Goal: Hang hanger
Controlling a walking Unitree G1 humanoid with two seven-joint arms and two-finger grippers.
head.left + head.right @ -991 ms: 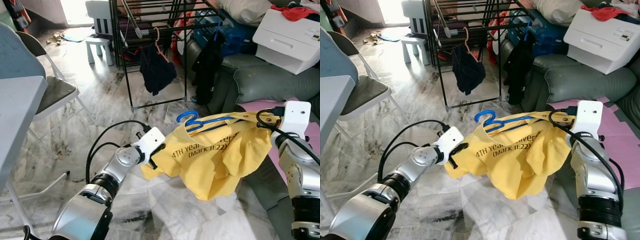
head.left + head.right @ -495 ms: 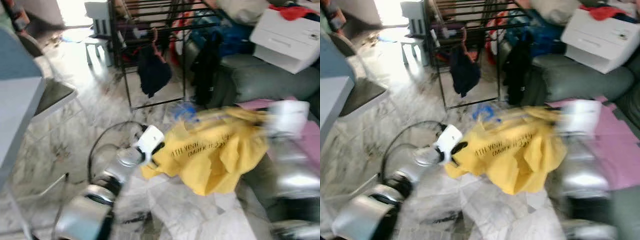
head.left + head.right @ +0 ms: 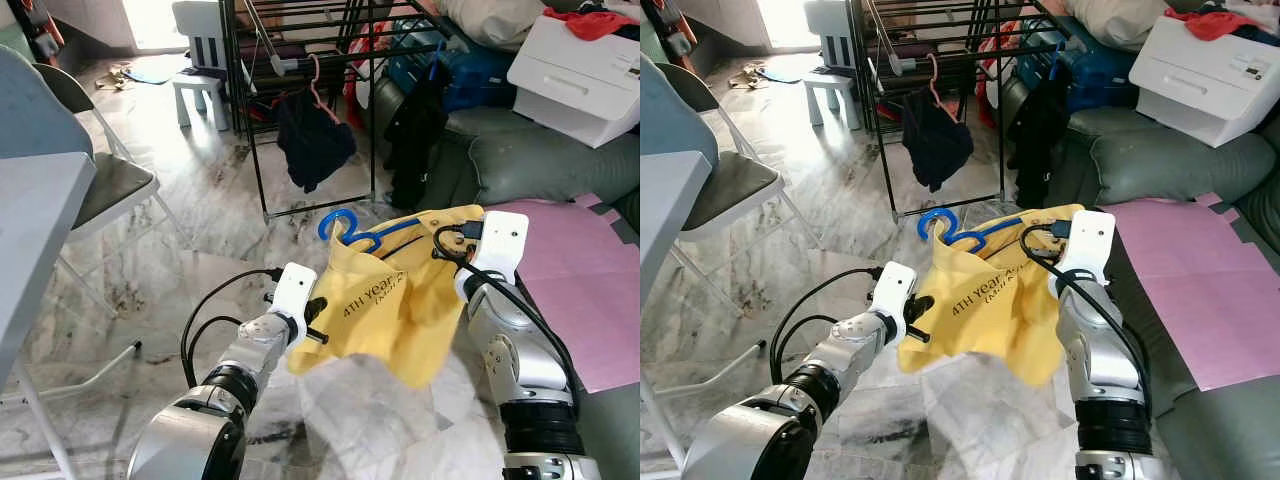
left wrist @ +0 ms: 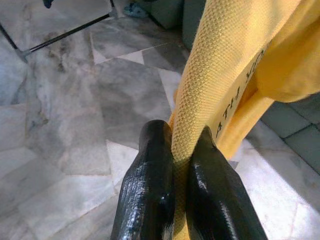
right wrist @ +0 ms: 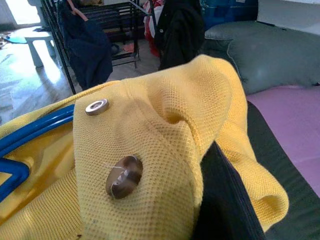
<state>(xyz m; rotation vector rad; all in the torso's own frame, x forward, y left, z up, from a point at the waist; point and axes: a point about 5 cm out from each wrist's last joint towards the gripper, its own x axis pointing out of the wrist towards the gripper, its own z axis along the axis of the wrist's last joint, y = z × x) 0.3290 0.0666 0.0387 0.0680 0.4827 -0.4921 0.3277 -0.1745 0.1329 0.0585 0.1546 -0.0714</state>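
A home, living rm used for laundry. Marble-tile floor [image 3: 200, 220], grey-green sofa [image 3: 540, 160] w/ pink sheet [image 3: 570, 270] on it, black clothes-drying rack [image 3: 300, 100] w/ dark garments [image 3: 313, 140] on hangers, folding chair [image 3: 100, 180], small white kid's stool [image 3: 200, 60], clothes piled on sofa back.

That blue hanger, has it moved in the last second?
Yes. The blue hanger has shifted toward the robot's left and nearer the drying rack, with the yellow shirt.
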